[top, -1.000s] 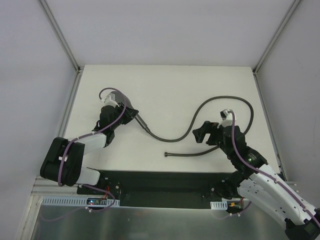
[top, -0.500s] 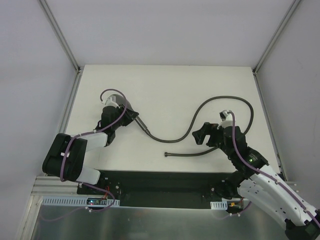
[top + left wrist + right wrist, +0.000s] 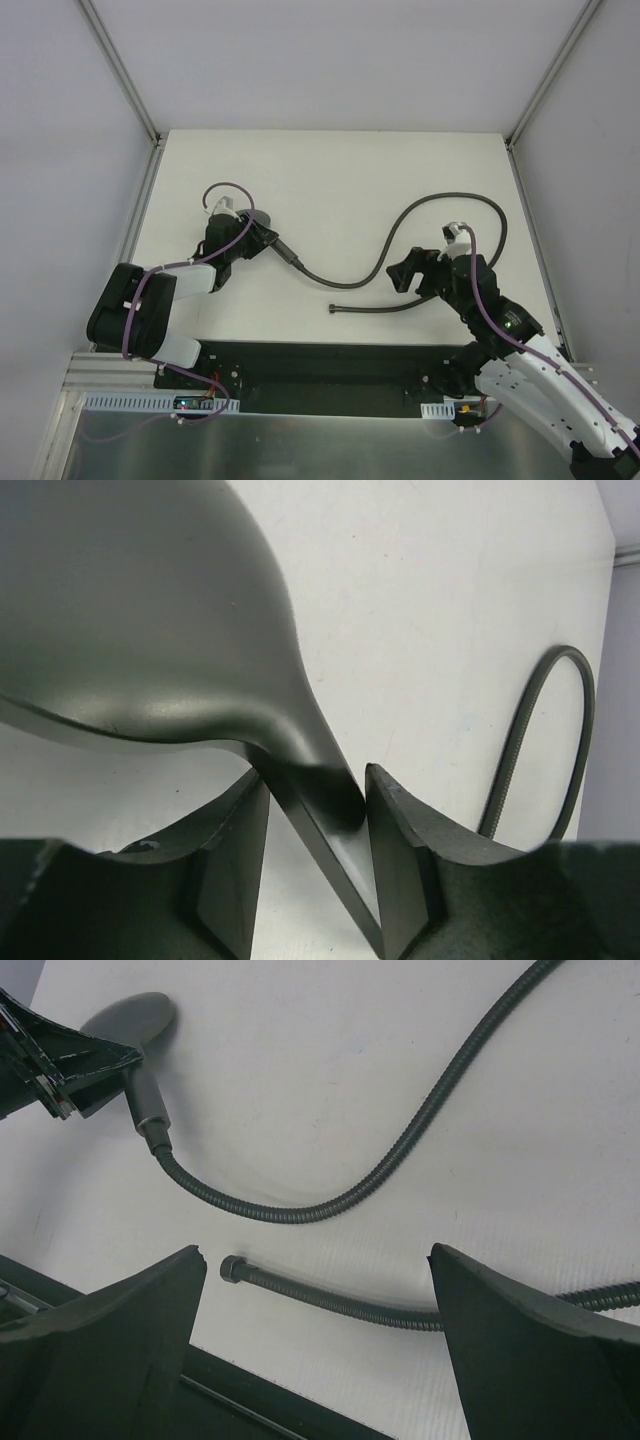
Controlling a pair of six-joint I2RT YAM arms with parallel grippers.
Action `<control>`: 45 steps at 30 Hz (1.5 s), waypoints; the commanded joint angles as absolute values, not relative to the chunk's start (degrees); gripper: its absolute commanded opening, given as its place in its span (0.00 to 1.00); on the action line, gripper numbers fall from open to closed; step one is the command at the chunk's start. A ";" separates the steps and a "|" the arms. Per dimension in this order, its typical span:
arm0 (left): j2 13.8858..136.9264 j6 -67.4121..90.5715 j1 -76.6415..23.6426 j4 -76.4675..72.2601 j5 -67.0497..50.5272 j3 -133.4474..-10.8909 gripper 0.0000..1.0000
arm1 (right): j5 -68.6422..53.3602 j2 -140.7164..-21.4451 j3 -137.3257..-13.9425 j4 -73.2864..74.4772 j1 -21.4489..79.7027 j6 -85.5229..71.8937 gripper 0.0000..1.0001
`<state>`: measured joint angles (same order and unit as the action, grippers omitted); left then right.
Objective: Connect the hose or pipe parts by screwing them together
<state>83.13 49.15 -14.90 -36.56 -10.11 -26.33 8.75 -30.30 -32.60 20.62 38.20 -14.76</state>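
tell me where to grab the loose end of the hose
Grip the hose just behind its end fitting, coming down from above with jaws across it: it lies flat and nearly straight on the table there, and the fitting stays free to turn.

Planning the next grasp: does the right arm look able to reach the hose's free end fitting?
Probably yes: the open right gripper hangs close to the free end fitting, with nothing between them.

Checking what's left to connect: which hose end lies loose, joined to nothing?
The nut-tipped end nearer the right gripper, lying bare on the table. The other end meets the shower head handle at the left gripper.
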 commanded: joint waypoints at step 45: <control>30.32 25.05 -20.21 -9.84 -31.11 -31.55 0.99 | 7.12 -28.74 -45.18 21.09 38.32 -11.60 0.96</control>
<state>31.38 26.55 -19.35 -8.71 -30.61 -31.64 6.83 -29.26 -45.74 24.45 38.20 -11.09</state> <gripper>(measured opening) 0.990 0.966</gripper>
